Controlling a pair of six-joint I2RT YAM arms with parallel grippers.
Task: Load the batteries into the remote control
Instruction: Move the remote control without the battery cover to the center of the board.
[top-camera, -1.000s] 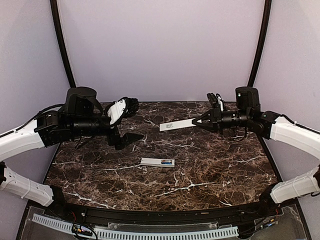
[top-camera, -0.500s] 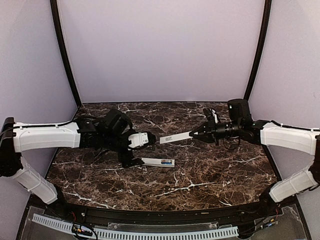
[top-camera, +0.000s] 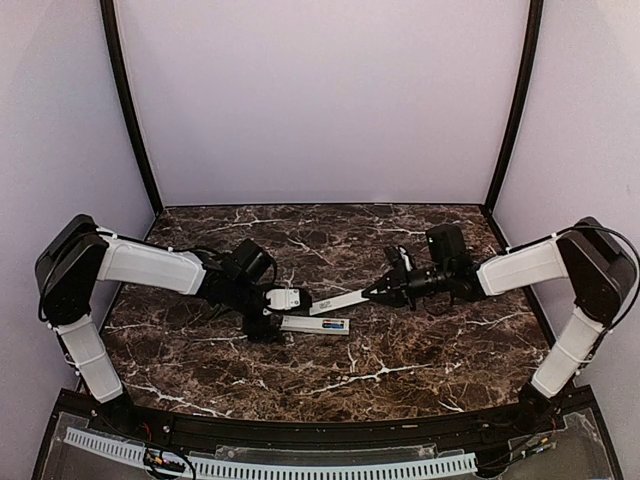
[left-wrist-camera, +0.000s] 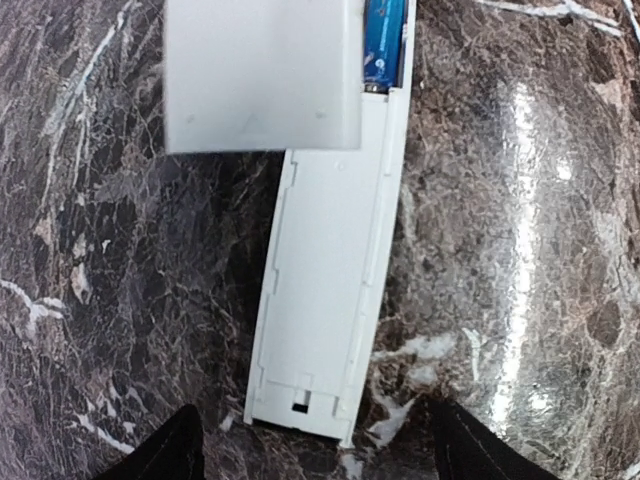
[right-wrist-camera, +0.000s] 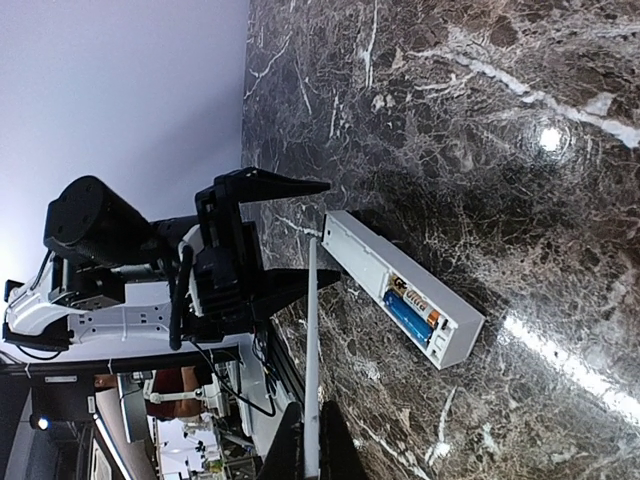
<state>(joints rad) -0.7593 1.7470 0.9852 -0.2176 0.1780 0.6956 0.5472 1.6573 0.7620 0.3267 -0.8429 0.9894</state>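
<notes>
my left gripper (top-camera: 268, 312) is spread wide, its fingers (left-wrist-camera: 180, 455) on either side of the left end of the remote (top-camera: 315, 324), not touching it. the remote lies flat mid-table (top-camera: 430, 350), with a blue and an orange-and-gold battery in the slot at its right end. my right gripper (top-camera: 377, 291) pinches the cover (top-camera: 340, 301), holding it just above the remote.

The white remote control (top-camera: 315, 324) carries a blue battery (left-wrist-camera: 383, 42) on a dark brown, white-veined marble table (top-camera: 450, 345).
</notes>
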